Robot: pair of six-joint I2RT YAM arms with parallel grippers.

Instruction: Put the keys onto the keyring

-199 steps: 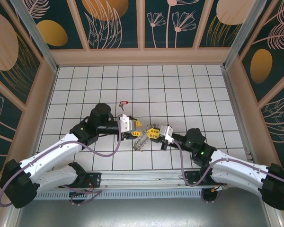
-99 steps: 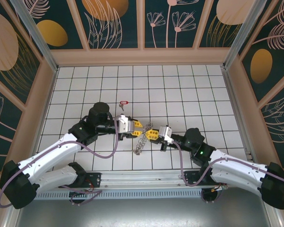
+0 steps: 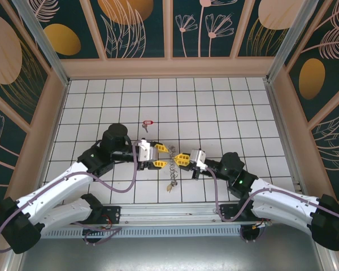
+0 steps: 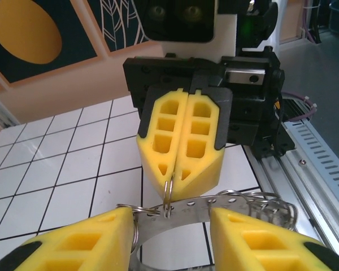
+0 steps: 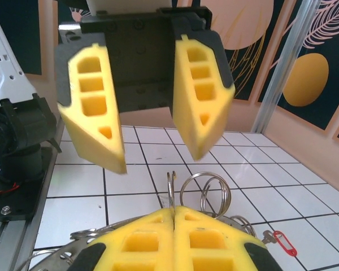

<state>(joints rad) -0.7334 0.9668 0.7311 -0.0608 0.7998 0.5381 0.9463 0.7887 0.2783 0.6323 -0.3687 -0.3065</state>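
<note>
The keyring (image 3: 170, 176) dangles from my right gripper (image 3: 177, 160), above the tiled floor. That gripper is shut on one small split ring (image 5: 170, 189) on the keyring's rim. In the left wrist view the flat grey band (image 4: 226, 208) runs across between my left gripper's yellow fingers (image 4: 85, 243). The shut right gripper (image 4: 177, 169) pinches the small ring just behind the band. My left gripper (image 3: 163, 156) faces it, open, its jaws either side of the band without touching. The key with the red tag (image 3: 147, 123) lies on the tiles farther back and is also seen as the red tag (image 5: 283, 243).
The white tiled floor (image 3: 226, 113) is walled by wooden edges and patterned panels. A metal rail (image 3: 169, 213) runs along the near edge by the arm bases. Several loose split rings (image 5: 206, 195) fringe the band.
My left gripper has drawn back a little to the left. The keyring now hangs straighter down beneath the right gripper. The key with the red tag has not moved.
</note>
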